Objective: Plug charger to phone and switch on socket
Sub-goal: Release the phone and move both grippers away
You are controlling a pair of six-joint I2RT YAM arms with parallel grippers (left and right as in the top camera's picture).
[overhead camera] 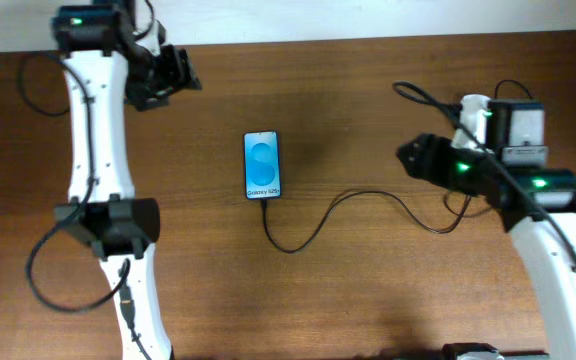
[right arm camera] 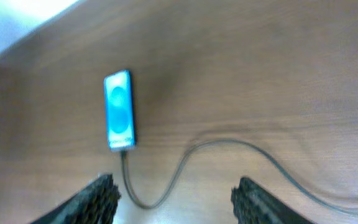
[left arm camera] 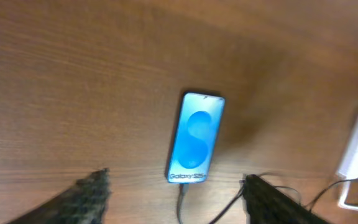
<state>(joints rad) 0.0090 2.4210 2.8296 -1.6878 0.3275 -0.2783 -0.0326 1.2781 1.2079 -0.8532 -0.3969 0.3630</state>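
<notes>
The overhead view looks straight down on the whole counter (overhead camera: pixel 348 120), while both wrist views sit nearer, tilted down, each taking in the phone (overhead camera: pixel 262 165) and part of the charger (overhead camera: pixel 338 205).

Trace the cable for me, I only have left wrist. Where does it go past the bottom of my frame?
Observer: Overhead shows the cable meeting the phone at its bottom edge. It then loops across the table and runs under the right arm, by the strip. Its plug end is hidden there.
Operator: Where's the right hand?
Observer: The right hand sits between phone and strip. Its own wrist view shows it open and holding nothing.
</notes>
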